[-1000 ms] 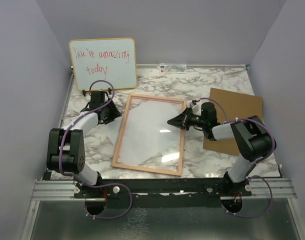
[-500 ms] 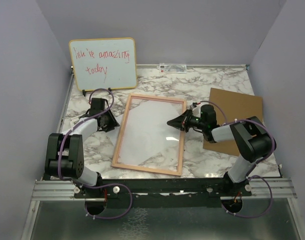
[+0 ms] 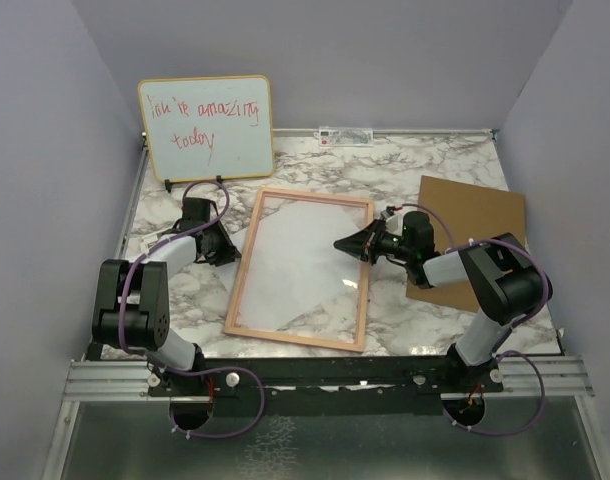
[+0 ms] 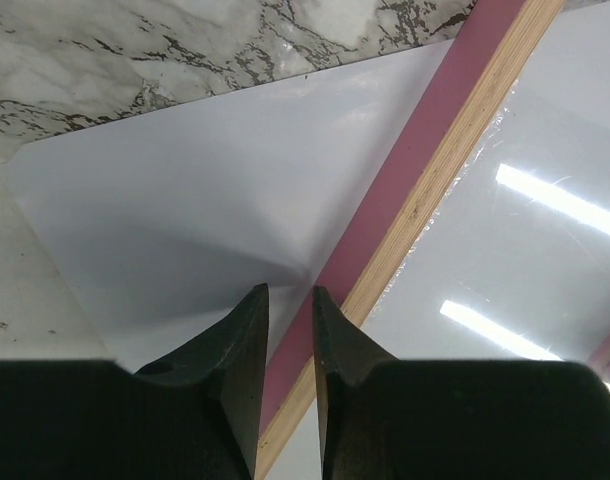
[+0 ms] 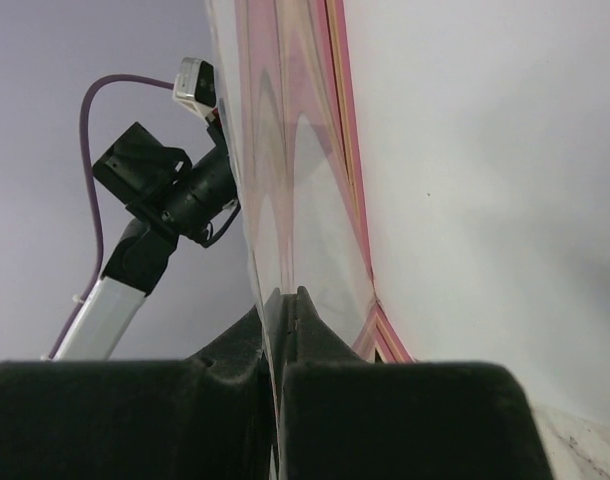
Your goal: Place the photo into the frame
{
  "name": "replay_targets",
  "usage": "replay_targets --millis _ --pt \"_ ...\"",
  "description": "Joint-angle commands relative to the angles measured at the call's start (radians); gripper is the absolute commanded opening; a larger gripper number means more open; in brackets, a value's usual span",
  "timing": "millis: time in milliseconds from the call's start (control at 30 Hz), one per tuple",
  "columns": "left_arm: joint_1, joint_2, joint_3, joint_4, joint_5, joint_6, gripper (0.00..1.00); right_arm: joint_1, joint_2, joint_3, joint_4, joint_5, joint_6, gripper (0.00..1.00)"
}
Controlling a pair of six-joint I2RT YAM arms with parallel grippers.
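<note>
- On the marble table, the frame lies flat between the two arms.
- The photo lies white side up within the frame, one corner showing beyond the left border.
- The left gripper hovers at that border, jaws a sliver apart.
- The right gripper is pinched tight on the clear sheet's right edge.
</note>
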Motion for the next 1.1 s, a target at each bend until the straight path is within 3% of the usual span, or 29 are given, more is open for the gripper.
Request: replay_targets --millis 0,467,1067 --pt "-0.001 0.023 -0.004 0.013 0.067 0.001 0.24 0.011 -0.002 -0.017 0.029 0.030 0.036 0.02" --pt "-0.002 0.061 0.005 0.041 0.081 -0.026 0.24 0.033 0.044 -0.042 0.016 0.036 -0.004 0.02" --pt "-0.001 0.074 -0.001 0.061 0.086 -0.032 0.25 0.033 0.045 -0.031 -0.171 0.045 -0.088 0.01"
